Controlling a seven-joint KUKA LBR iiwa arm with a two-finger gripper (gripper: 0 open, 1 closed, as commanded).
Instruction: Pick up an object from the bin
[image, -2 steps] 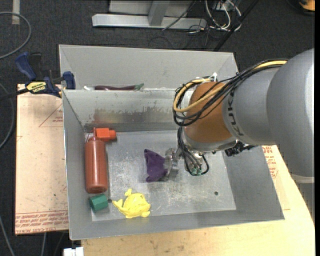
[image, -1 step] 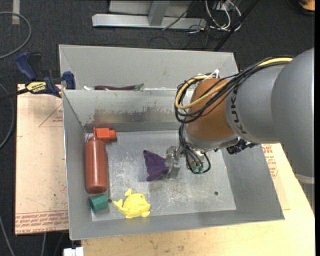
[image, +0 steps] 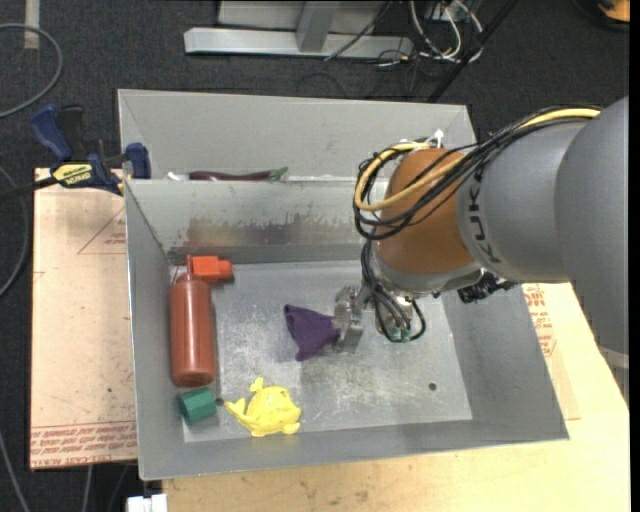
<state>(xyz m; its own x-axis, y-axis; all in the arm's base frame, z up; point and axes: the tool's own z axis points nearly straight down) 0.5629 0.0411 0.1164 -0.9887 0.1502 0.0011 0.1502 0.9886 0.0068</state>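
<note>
My gripper (image: 348, 322) is low in the middle of the bin, under the orange wrist cover. Its one visible fingertip touches the right edge of a crumpled purple thing (image: 308, 329) lying on the bin floor. A red-brown bottle with an orange block beside its top lies along the left wall. Near the front left sit a small green block (image: 198, 405) and a yellow toy figure (image: 265, 409).
The arm with its yellow and black cables reaches in from the right and covers the bin's right rear part. Bare bin floor lies to the front right of the gripper.
</note>
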